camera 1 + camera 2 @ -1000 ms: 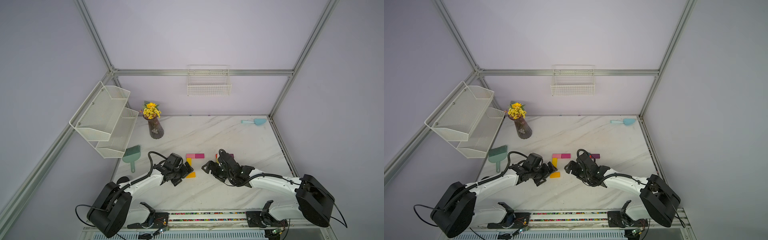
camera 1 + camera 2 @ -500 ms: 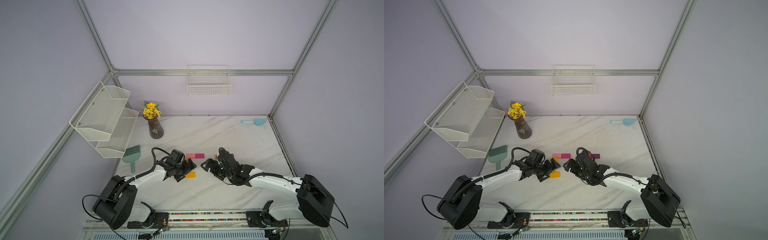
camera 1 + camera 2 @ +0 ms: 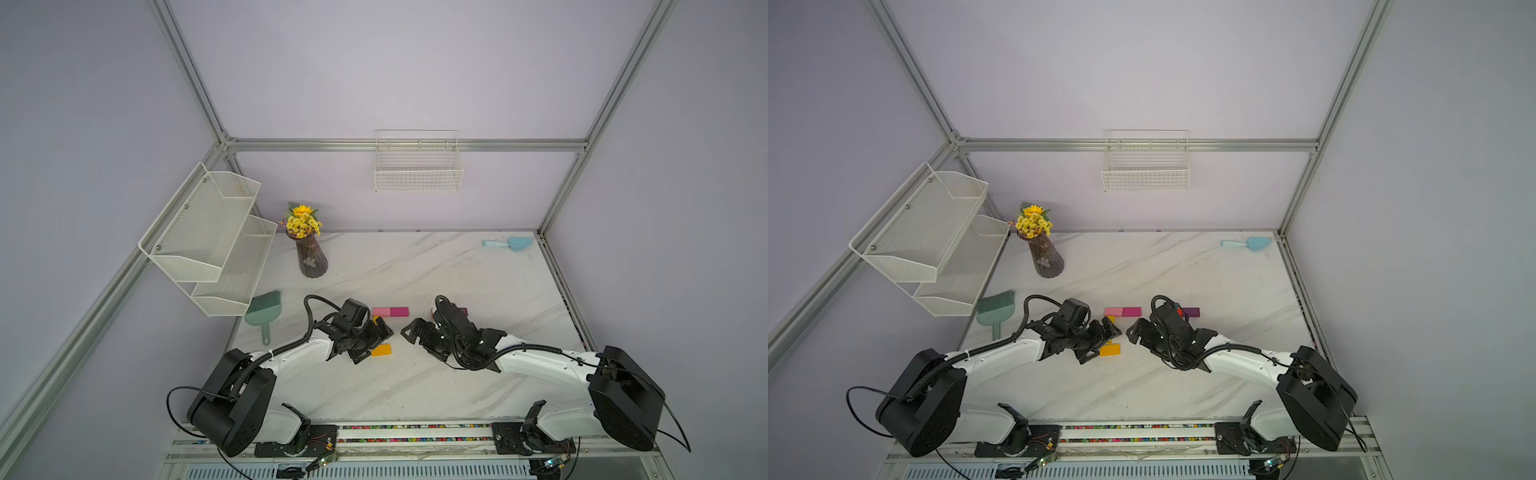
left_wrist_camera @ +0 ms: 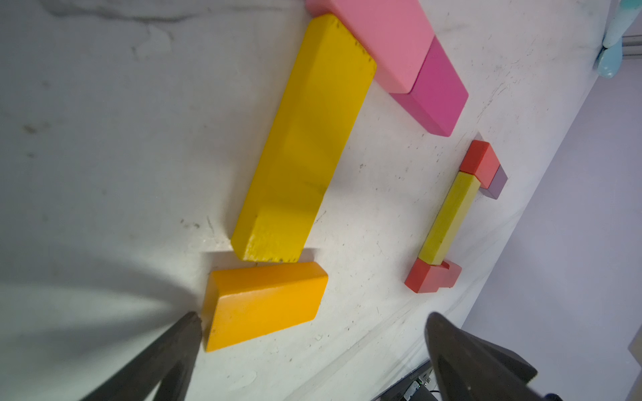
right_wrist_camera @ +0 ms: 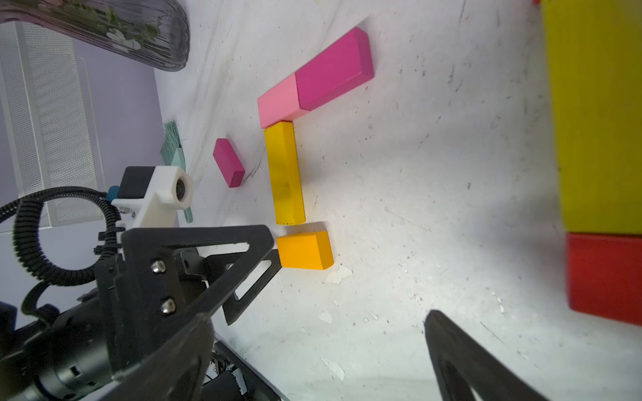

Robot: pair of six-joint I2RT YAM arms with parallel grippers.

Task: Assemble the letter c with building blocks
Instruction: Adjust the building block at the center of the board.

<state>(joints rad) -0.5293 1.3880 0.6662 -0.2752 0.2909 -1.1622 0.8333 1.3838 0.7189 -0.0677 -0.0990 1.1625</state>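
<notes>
Near the middle of the marble surface [image 3: 415,382], a light pink block [image 4: 382,41] and a magenta block [image 4: 434,93] lie end to end. A long yellow block [image 4: 305,139] runs from the pink one toward the robot. An orange block [image 4: 267,305] lies crosswise just beside its near end. The left gripper [image 4: 312,333] is spread wide and holds nothing, with one finger [image 5: 258,236] at the orange block's end. The right gripper [image 5: 312,333] is likewise released, low over bare surface, near another yellow block [image 5: 597,121] with a red block [image 5: 604,274] at its end.
</notes>
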